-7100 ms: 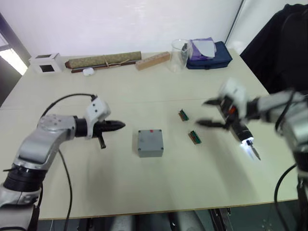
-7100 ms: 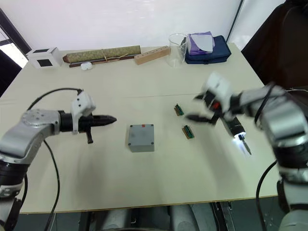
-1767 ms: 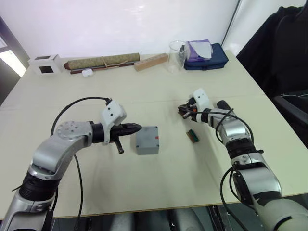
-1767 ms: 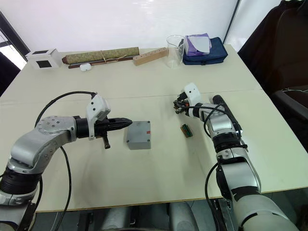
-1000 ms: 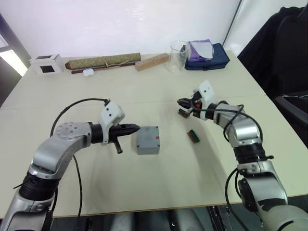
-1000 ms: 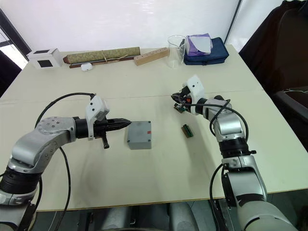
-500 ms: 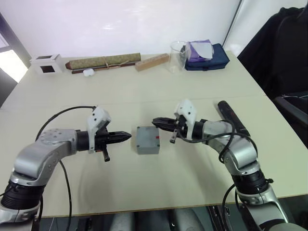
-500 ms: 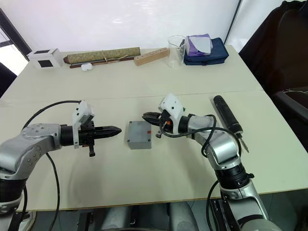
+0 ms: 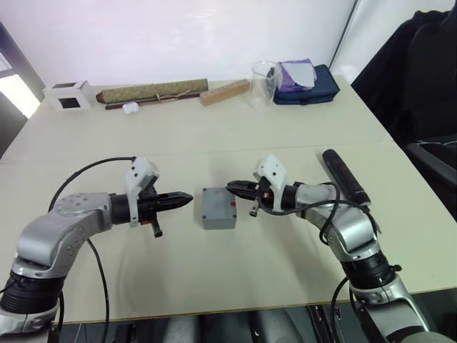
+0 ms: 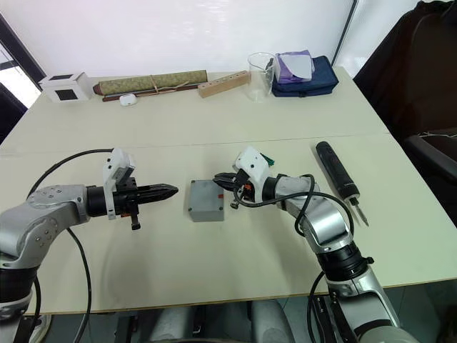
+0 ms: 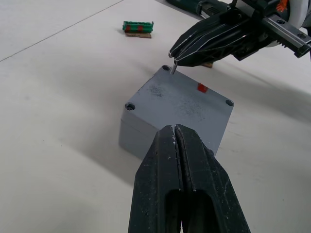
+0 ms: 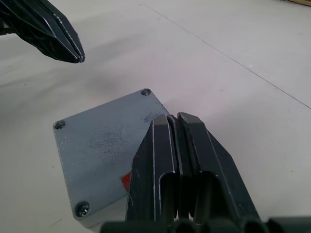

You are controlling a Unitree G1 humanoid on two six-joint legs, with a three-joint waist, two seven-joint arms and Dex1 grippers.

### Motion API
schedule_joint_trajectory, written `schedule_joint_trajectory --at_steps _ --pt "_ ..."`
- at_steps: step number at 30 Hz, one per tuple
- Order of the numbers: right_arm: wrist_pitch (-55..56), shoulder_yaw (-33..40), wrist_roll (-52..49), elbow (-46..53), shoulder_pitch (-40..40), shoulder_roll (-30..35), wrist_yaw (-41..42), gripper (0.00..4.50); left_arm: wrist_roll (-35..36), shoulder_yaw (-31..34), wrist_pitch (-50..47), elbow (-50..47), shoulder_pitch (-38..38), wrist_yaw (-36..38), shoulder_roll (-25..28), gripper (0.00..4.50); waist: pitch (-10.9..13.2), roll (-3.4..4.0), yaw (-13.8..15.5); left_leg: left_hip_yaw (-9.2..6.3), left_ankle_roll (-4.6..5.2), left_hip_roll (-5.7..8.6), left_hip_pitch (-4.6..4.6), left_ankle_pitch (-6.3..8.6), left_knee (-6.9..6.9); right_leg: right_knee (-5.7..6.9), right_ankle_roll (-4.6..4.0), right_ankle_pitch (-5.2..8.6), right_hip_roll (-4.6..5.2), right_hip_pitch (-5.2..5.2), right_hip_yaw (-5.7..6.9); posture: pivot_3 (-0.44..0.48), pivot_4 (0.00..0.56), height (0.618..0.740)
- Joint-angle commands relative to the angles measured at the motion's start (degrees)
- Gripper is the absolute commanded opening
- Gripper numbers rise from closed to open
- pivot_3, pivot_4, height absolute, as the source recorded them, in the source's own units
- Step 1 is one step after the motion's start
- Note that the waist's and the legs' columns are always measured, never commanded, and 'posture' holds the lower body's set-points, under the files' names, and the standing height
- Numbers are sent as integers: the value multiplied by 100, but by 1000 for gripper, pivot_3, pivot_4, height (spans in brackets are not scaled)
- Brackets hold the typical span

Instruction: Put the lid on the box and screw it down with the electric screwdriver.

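The grey cast-metal box (image 9: 218, 207), lid (image 11: 181, 98) on, sits mid-table with bare tabletop (image 9: 214, 286) around it. The right gripper (image 9: 236, 188) pinches a small screw (image 11: 172, 68) at one corner hole; the left gripper (image 9: 183, 198), fingers pressed together and empty, points at the opposite side. The electric screwdriver (image 10: 337, 174) lies well right.

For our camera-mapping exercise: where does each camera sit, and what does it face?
Head views: look down over the table, both arms reaching toward the box.
Left wrist view: along the left hand at the lid.
Right wrist view: along the right hand at the lid.
Shared: box; each wrist view catches the other hand.
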State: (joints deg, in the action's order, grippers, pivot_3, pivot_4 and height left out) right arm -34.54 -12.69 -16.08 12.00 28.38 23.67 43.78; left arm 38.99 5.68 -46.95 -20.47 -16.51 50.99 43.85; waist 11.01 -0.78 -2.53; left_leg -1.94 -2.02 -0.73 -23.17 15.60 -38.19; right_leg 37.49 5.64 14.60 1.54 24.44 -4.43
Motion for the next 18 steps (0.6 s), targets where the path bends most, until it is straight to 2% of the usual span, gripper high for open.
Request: schedule_joint_trajectory --at_steps 1,18 --pt "153 110 23 35 125 38 -8 92 69 72 56 -115 -75 0 3 0 0 0 0 0 0 0 0 0 0 0 0 0 0 0 0 0 150 740" --pt "175 158 55 -135 168 131 -31 92 -18 -7 146 -59 -93 -34 -34 0 0 0 2 0 0 0 0 0 0 0 0 0 0 0 0 0 150 740"
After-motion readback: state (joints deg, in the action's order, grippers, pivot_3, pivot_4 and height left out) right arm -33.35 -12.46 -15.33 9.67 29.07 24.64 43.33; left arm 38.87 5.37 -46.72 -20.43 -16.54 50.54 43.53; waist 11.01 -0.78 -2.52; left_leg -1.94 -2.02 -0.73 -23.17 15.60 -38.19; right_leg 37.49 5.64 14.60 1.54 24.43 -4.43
